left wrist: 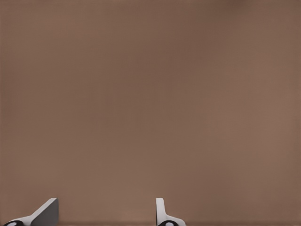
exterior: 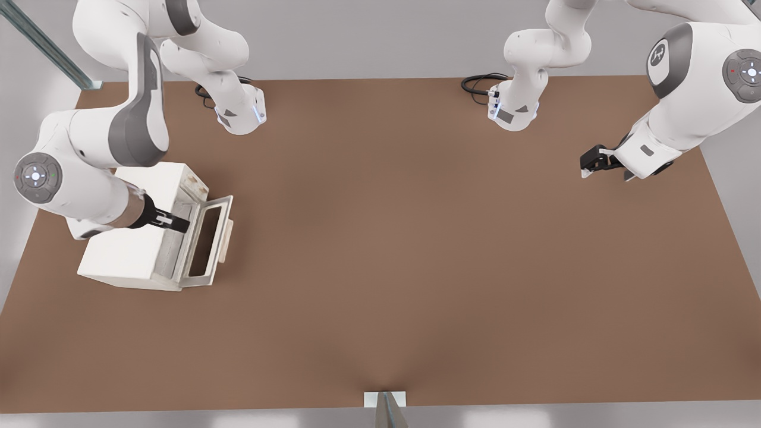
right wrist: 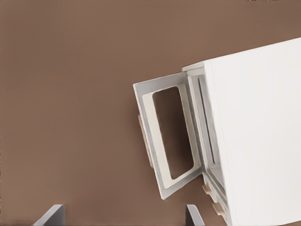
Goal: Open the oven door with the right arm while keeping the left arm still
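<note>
Brown counter carried the oven near its left edge; the gripper, fingers apart, should push the half-open door wider, slowly.

Soft, even, bright light; faint shadows, slightly blurred renders.

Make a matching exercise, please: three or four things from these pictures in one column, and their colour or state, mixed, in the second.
Things:
1. oven door
2. door handle
3. table
4. end effector

States:
A. plain brown
B. pale tan bar
C. black, over the gap between door and oven body, fingers apart
D. partly open, windowed

Pairs: 1-D, 2-B, 3-A, 4-C
</note>
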Robot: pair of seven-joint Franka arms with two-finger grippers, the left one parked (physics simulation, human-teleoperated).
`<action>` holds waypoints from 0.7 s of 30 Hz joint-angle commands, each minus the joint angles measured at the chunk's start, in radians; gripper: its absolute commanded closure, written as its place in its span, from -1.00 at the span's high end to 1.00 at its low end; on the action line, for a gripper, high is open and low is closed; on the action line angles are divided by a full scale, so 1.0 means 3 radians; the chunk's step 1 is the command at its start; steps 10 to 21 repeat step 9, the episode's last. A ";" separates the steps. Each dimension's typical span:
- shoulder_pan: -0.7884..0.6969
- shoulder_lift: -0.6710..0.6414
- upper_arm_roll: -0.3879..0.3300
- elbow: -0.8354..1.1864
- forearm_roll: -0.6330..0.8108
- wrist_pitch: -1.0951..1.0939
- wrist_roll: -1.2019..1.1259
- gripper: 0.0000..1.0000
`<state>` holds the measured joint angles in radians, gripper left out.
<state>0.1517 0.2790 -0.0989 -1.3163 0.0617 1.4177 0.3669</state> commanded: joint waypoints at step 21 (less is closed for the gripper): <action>-0.0004 -0.0005 -0.0003 -0.0005 0.0050 0.0045 -0.0850 1.00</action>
